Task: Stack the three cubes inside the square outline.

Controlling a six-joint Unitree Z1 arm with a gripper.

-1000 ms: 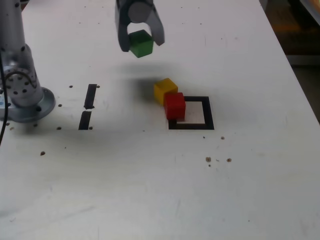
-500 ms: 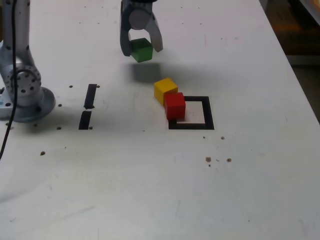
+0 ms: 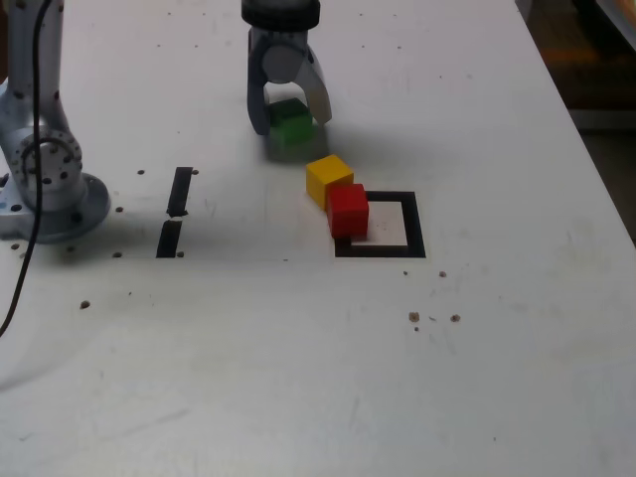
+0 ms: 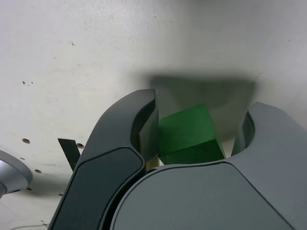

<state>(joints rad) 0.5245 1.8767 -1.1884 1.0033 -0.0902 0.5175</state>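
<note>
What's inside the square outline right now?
Only the red cube, sitting over the square outline's left edge in the exterior view; the rest is bare white. The tape under the cube is hidden.

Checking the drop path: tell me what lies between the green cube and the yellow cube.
Only bare white table, seen in the exterior view; the green cube and yellow cube are apart.

The red cube point(image 3: 349, 211) sits on the square outline's point(image 3: 410, 228) edge at the exterior view's left, with the yellow cube point(image 3: 328, 179) touching it, blocking entry from that side. The outline's white centre and its other sides lie open. Bare desk point(image 3: 318, 378) spreads all around.
</note>
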